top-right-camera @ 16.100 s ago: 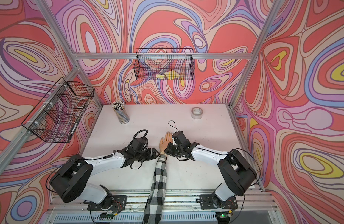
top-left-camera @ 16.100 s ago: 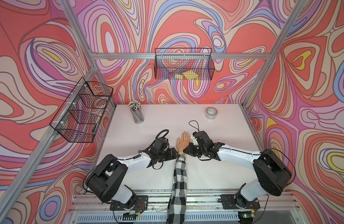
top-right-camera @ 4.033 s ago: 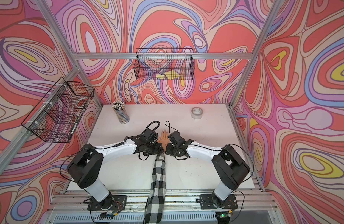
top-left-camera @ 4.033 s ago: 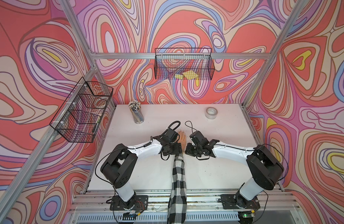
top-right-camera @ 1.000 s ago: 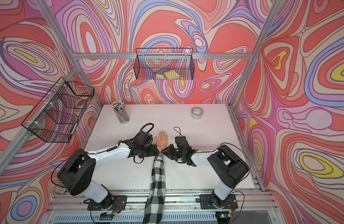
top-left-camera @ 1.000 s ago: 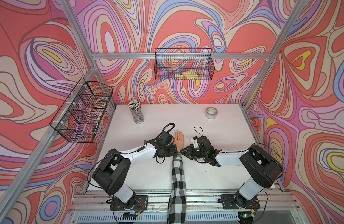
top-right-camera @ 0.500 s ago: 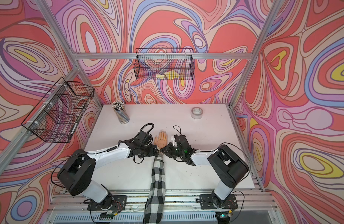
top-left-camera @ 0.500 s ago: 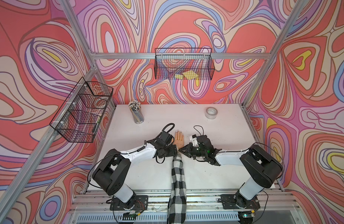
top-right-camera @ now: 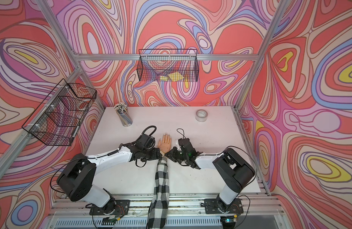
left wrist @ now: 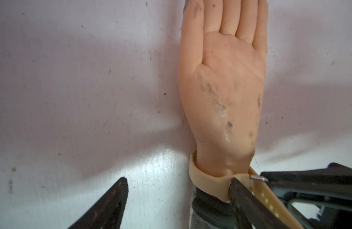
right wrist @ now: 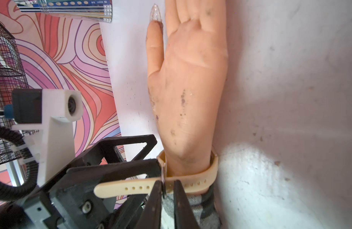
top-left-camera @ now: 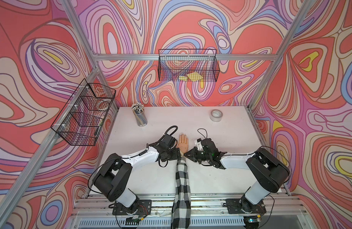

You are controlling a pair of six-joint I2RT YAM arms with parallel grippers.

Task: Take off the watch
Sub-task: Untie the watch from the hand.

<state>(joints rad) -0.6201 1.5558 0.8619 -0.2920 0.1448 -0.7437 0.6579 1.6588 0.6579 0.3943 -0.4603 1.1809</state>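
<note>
1. Placement: the small watch on a thin, cream-beige rubbery strap (right wrist: 193,185) was wrapped round the wrist of a peach-coloured plastic mannequin hand (top-left-camera: 183,142). That hand lay palm up on the white tabletop (top-left-camera: 210,178), just below the middle of the frame in both top views, where it met a black-and-white checked fabric sleeve (top-left-camera: 182,184). The watch face did not show.
2. Strap state: the perforated free tail stuck out sideways past the small metal buckle (left wrist: 257,177), yet the band was not off — it ringed the wrist closely. Whether the pin sat in a hole I could not tell.
3. Right gripper (right wrist: 167,184): its two black fingers stood almost together and looked clamped on the strap right at the buckle.
4. Left gripper (left wrist: 178,180): its fingers were spread wide apart and held nothing. One finger (left wrist: 242,198) lay across the strap beside the buckle, and the other finger (left wrist: 111,202) stood clear over bare tabletop.
5. Step in hand, as I judged it: unfastening the buckle. To do it well, the right gripper should hold the buckle steady while the left gripper closes on the free tail near the buckle, not at its floppy end.
6. The pull would best run back along the band first, to lift the pin from its hole, and only then outward through the buckle — gently, since the soft strap could stretch or slip. A hard tug could also drag the light mannequin hand across the tabletop.
</note>
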